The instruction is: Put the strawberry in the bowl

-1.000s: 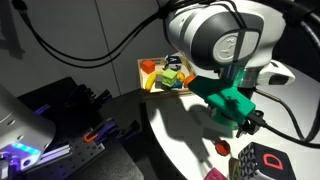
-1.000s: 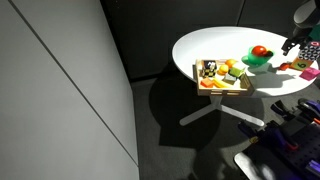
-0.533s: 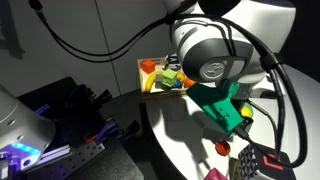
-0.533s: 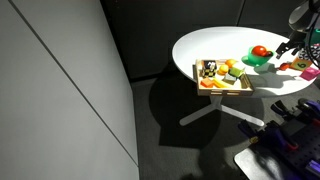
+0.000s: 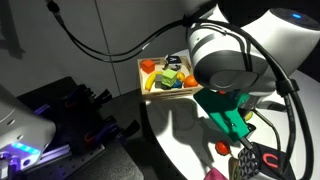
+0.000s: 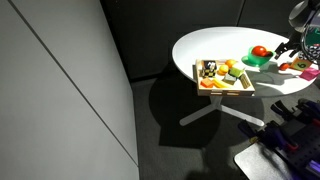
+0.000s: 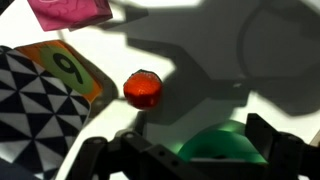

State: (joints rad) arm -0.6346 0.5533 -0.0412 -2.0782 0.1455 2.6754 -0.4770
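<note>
The strawberry (image 7: 142, 88) is small and red and lies on the white table, apart from the bowl. It also shows in both exterior views (image 5: 222, 147) (image 6: 285, 66). The green bowl (image 7: 225, 147) lies low in the wrist view, between my fingers. In an exterior view the bowl (image 6: 254, 62) holds a larger round red fruit (image 6: 261, 50). My gripper (image 7: 180, 142) is open and empty, hovering above the table over the bowl's edge, with the strawberry ahead and to the left. It shows in an exterior view (image 6: 297, 44) near the table's far edge.
A square wooden tray (image 6: 209, 84) (image 5: 146, 70) with coloured pieces sits beside the bowl. A black-and-white patterned block, an orange and green block with a 9 (image 7: 35, 95) (image 5: 262, 162) and a pink object (image 7: 72, 10) (image 6: 308, 72) lie near the strawberry. The table edge is close.
The arm has swung and come down a little toward the strawberry. The strawberry, bowl and tray have not moved.
</note>
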